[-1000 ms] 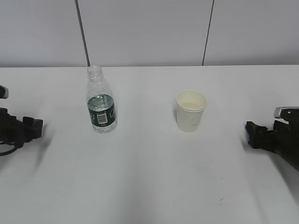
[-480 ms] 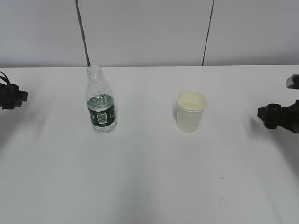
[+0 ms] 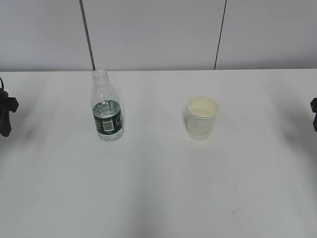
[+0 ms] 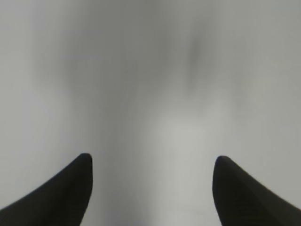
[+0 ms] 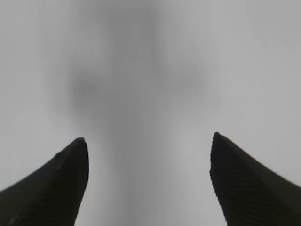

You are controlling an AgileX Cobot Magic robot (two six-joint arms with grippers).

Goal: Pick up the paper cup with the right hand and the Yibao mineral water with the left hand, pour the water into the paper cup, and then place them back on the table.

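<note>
On the white desk (image 3: 158, 188), your bottle (image 3: 107, 106) stood at the left and your cup (image 3: 202, 117) stood at the right, well apart. Your left end effector (image 4: 150, 188) and right end effector (image 5: 148, 181) were both spread wide and held nothing, far out at the edges.

The bottle had no cap and was about half full of water. A bump from the side could have tipped it and spilled it. The cup looked empty, though I could not be sure. It seemed light, so a hard squeeze could have crushed it.
</note>
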